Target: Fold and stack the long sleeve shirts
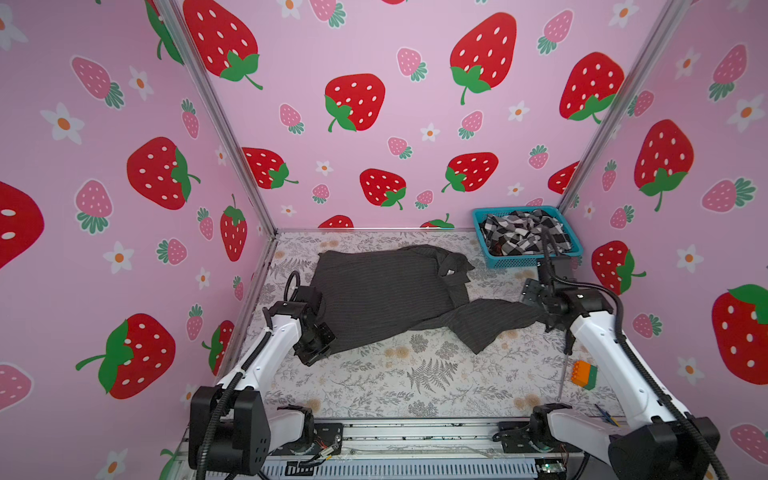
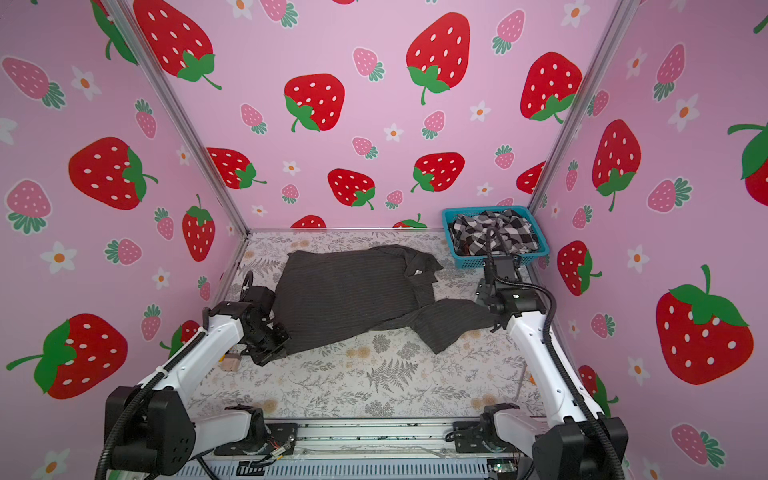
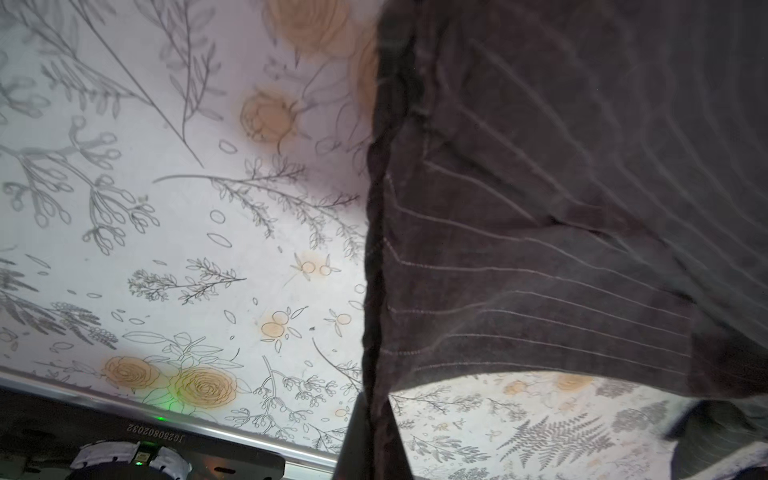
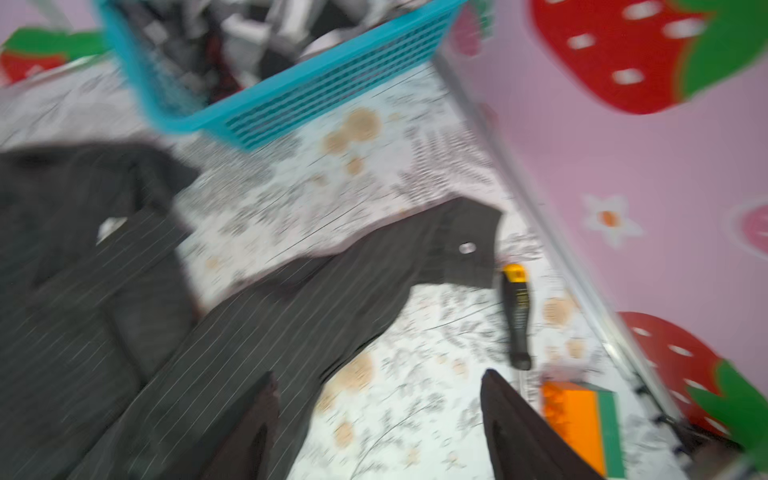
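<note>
A dark charcoal pinstriped long sleeve shirt [image 1: 382, 291] [image 2: 345, 291] lies spread on the floral table in both top views, one sleeve [image 4: 311, 311] stretched out to the right. My left gripper [image 1: 316, 353] [image 3: 370, 440] is shut on the shirt's hem edge [image 3: 376, 291] at its near left corner, and the cloth there is raised off the table. My right gripper [image 1: 532, 293] [image 4: 378, 386] hangs open just past the sleeve's cuff [image 4: 465, 245], holding nothing. A black-and-white checked shirt [image 1: 519, 232] [image 2: 494, 232] lies crumpled in the blue basket [image 1: 523, 262] [image 4: 332, 91].
The basket sits in the back right corner. By the right wall lie a black-and-yellow screwdriver [image 4: 515, 316] and an orange-and-green block [image 1: 584, 374] [image 4: 577, 424]. A small beige block [image 2: 230, 363] lies by the left wall. Strawberry-print walls close in three sides.
</note>
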You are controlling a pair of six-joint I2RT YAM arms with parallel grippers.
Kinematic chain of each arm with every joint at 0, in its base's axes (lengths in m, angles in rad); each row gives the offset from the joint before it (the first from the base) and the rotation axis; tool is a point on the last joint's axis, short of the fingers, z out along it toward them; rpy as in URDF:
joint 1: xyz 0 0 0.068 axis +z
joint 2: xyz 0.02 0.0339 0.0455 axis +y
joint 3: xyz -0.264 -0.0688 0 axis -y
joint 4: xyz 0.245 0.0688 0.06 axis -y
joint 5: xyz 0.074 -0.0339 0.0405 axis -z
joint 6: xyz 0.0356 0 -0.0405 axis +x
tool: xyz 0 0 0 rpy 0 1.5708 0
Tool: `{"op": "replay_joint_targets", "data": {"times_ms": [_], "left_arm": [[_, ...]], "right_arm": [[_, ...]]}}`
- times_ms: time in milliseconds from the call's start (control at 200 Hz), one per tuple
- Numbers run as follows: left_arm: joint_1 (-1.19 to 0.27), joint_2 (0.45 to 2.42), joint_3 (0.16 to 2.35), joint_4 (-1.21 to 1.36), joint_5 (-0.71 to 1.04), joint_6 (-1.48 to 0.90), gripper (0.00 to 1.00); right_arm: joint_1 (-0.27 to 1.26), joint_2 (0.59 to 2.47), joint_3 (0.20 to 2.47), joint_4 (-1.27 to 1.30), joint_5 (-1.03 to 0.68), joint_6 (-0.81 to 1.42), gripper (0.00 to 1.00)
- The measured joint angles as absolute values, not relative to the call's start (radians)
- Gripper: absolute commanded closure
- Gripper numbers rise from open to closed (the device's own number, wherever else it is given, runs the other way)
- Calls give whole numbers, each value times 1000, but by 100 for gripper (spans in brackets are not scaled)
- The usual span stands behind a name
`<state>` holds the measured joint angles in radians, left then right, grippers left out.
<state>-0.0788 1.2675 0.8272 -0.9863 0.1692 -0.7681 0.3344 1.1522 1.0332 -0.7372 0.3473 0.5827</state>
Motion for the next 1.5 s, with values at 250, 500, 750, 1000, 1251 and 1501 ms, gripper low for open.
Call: {"op": "replay_joint_targets", "data": {"times_ms": [250, 500, 750, 1000, 1251, 1501], "left_arm": [[-76, 1314, 849, -968, 172, -760, 100], [-74, 1335, 880, -949, 175, -754, 100], [-72, 1362, 880, -935, 176, -741, 100], [-58, 1376, 880, -918, 176, -729, 100], [-44, 1478, 874, -831, 189, -730, 100], [-40, 1679, 932, -715, 271, -770, 100]], "right_arm": [[459, 1135, 698, -664, 130, 788, 21], [321, 1303, 677, -408, 53, 834, 11], [166, 1574, 904, -352, 184, 836, 7], [96, 1800, 1074, -389, 267, 857, 44], [70, 1831, 1143, -361, 173, 823, 100], [198, 1816, 1183, -298, 67, 731, 100]]}}
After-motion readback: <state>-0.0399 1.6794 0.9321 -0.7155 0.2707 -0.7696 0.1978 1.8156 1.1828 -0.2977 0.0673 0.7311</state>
